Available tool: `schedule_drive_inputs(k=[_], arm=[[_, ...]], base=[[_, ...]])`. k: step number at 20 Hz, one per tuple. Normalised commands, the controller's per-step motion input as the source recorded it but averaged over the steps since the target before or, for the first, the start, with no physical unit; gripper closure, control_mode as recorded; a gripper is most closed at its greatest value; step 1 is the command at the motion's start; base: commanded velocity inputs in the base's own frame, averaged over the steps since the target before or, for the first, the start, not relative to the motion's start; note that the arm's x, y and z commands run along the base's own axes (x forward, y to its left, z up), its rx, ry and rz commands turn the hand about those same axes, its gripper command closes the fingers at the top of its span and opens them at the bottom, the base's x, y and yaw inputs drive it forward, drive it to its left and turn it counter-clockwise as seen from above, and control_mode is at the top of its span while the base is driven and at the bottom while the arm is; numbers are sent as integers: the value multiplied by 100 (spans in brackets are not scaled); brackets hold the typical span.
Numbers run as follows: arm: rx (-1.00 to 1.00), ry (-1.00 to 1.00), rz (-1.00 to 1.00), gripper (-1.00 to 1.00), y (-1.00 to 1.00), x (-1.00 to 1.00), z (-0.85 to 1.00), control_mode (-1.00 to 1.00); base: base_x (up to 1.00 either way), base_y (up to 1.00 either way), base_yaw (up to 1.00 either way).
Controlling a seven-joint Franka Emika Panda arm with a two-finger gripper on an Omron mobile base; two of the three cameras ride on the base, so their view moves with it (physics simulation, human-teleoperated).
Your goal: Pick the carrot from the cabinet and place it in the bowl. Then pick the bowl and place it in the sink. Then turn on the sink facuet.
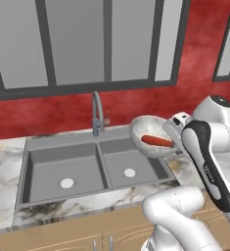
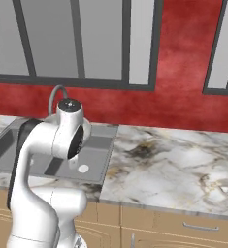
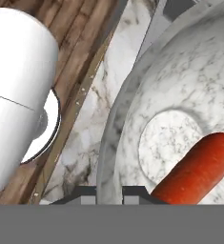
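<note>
The speckled bowl [image 1: 147, 128] hangs tilted in the air over the right basin of the grey sink [image 1: 62, 143], at the basin's far right corner. The orange-red carrot [image 1: 157, 141] lies inside it. My gripper [image 1: 171, 131] is shut on the bowl's right rim. In the hand view the rim of the bowl [image 3: 180, 81] runs between my gripper's [image 3: 108, 193] two dark tips, and the carrot [image 3: 199, 169] rests on the bowl's floor. The sink faucet [image 1: 97, 112] stands behind the basins' divider, left of the bowl. The cabinet is out of view.
White-grey marble counter [image 2: 173, 160] stretches to the right of the sink [image 2: 98, 145], whose faucet [image 2: 56, 93] peeks over my arm. Wooden drawer units [image 1: 82, 238] run below the counter. A red wall and windows stand behind.
</note>
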Motion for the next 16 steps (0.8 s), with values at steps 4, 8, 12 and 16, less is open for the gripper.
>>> schedule_drive_inputs(k=[4,8,12,16], arm=[[-22,0,18,100,2,51,-50,-100],[-21,-1,8,100,4,45,-65,-100],[-6,0,5,100,-4,40,-56,-100],[0,0,5,100,0,61,-49,-100]], base=[[0,0,0],[0,0,0],[0,0,0],[0,0,0]])
